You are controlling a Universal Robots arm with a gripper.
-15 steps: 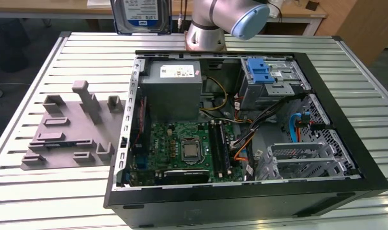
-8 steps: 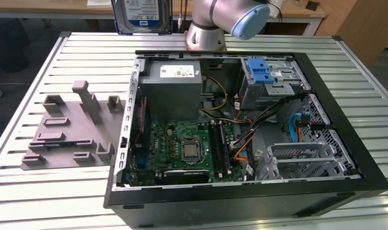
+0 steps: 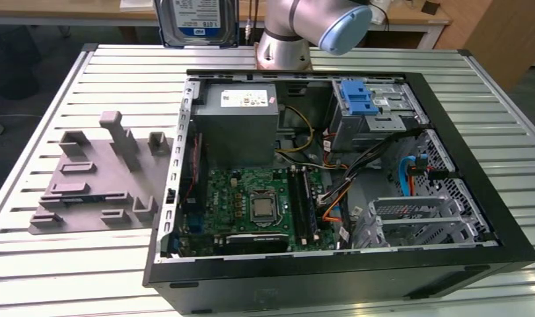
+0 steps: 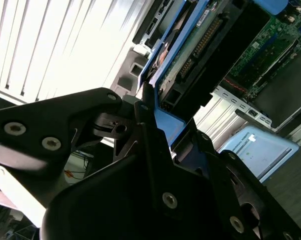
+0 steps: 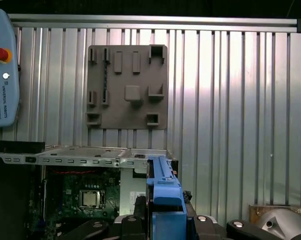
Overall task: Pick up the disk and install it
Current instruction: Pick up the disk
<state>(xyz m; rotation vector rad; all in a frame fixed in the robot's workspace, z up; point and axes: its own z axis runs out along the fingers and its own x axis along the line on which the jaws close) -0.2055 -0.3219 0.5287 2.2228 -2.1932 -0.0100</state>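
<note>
Disk (image 3: 194, 20) hung upright in the air over the far edge of the counter (image 3: 100, 72), just to the exterior view's left of the arm (image 3: 294, 26), with its white-and-blue label facing the camera. It was clear of the grey holder plate (image 3: 91, 185) and of the open computer case (image 3: 338, 277), so the pick-up looked done and the install not yet.

In the second wrist view the black fingers (image 4: 148, 135) were clenched on the disk (image 4: 190, 50), pinching it across its thin body at one end. The green circuit board and a row of connector pins were exposed just past the grip. In the first wrist view one blue rail of the disk (image 5: 163, 192) stood edge-on above the case, with the holder plate (image 5: 128, 90) lying beyond it on the slatted counter.

I judged it a stiff, dense thing, heavy for its size, that would not bend in the grip. The metal faces looked smooth and could slip under a light pinch. The plastic rails seemed likely to give a little. It was probably delicate: a knock against the case wall, or pressure on the bare board or pins, could harm it. The flat faces near one end seemed the sound place to hold, leaving the rails free for the cage with the blue latch (image 3: 364, 99).
</note>
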